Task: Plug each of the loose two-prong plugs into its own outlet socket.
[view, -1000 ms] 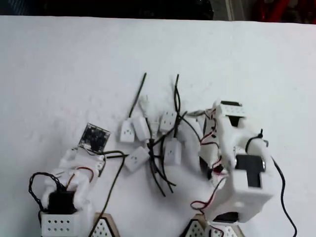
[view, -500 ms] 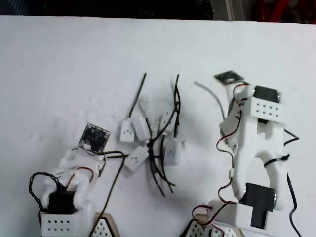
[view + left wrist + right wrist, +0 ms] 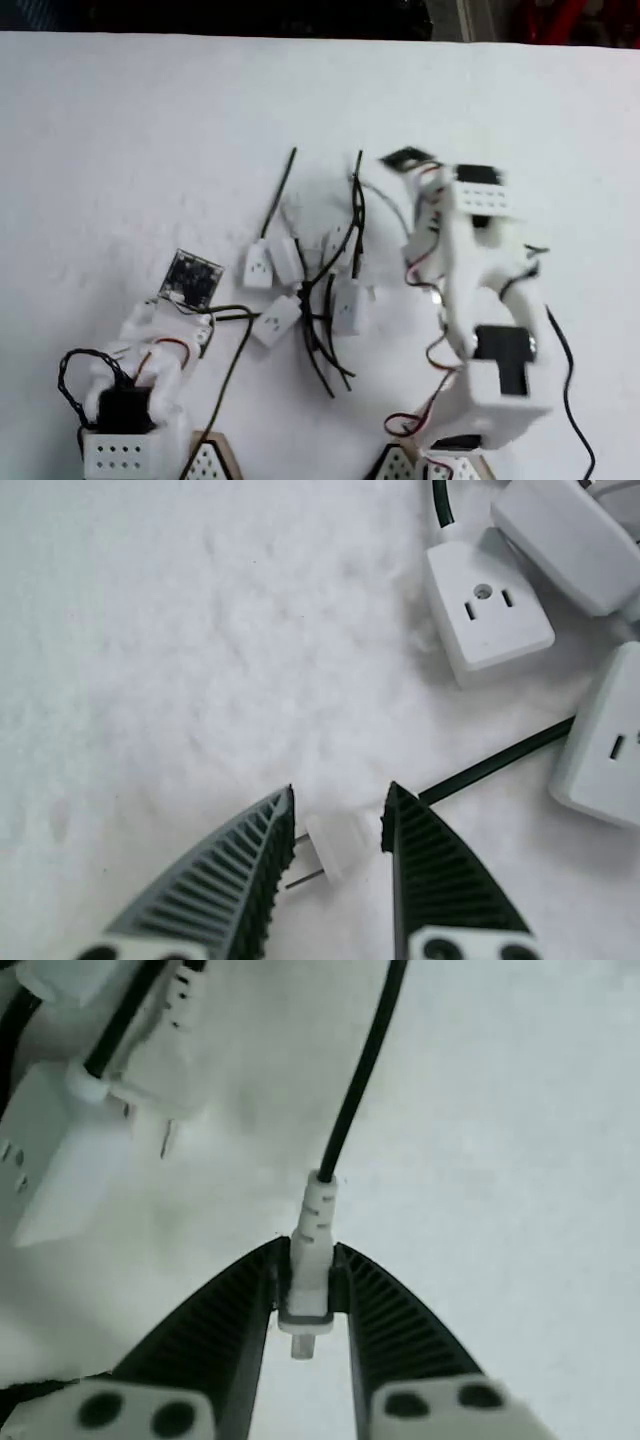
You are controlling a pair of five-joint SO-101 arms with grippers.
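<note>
Beside right tool (image 3: 310, 1249) (plug (image 3: 312, 1222) gripped); tangled cords (image 3: 318, 345)

Outlet socket (image 3: 608, 745) partly beyond the left wrist view's edge.

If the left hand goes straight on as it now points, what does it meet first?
Probably the two-prong plug lying between the left hand's open fingers; beyond it, seemingly just table.
</note>
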